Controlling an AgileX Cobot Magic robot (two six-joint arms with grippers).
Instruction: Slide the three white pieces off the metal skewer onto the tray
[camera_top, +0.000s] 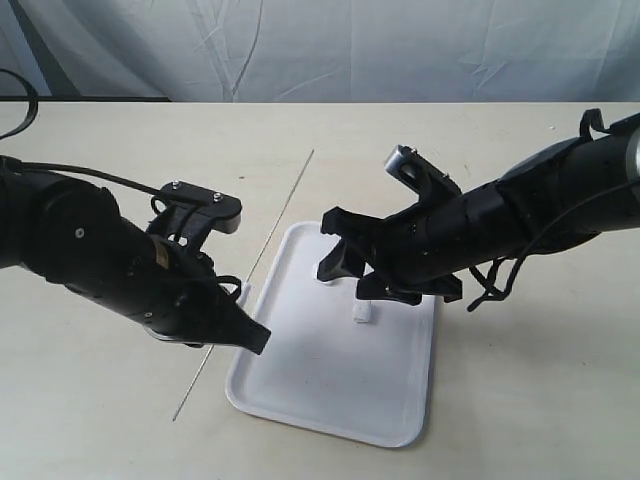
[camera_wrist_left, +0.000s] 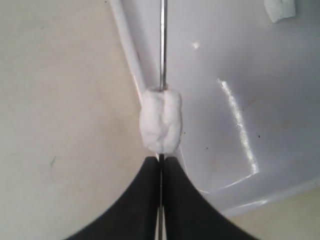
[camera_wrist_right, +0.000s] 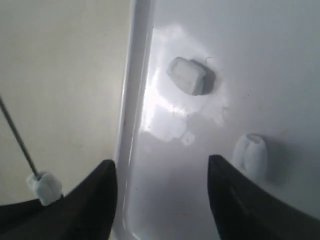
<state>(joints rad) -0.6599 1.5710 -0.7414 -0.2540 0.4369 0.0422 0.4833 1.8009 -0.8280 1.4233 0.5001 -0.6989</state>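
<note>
The metal skewer lies slanted along the tray's left side, and my left gripper is shut on it. In the left wrist view one white piece sits on the skewer, right at the closed fingertips of the left gripper. Two white pieces lie loose on the tray. The exterior view shows two loose pieces on the tray. My right gripper hovers open over the tray with nothing between its fingers.
The tray rests on a beige table with a pale cloth backdrop behind. The right arm reaches in over the tray's far right side. A black cable trails from the left arm.
</note>
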